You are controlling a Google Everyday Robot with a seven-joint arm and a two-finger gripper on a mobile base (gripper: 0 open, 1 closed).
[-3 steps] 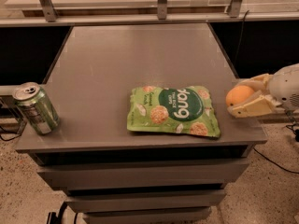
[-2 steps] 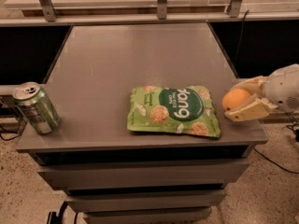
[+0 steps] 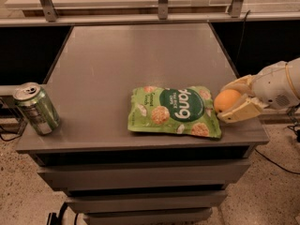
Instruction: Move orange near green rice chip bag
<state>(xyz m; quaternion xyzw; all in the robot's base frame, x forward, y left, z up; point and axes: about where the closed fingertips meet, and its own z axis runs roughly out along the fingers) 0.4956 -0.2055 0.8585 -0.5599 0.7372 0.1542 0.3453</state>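
Observation:
The orange (image 3: 226, 100) is a small round fruit held between the two pale fingers of my gripper (image 3: 230, 101), which comes in from the right edge of the view. It sits right beside the right edge of the green rice chip bag (image 3: 174, 110). The bag lies flat near the front of the grey table (image 3: 131, 64), with its white lettering upside down to me. I cannot tell if the orange rests on the table or hangs just above it.
A green-and-silver drink can (image 3: 35, 108) stands upright at the table's front left corner. Metal rails and posts (image 3: 162, 1) run along the back. The table's right edge and front edge lie close to the gripper.
My gripper has moved left with the orange, bringing it from near the table's right edge up against the bag's right side. The bag and can have not moved.

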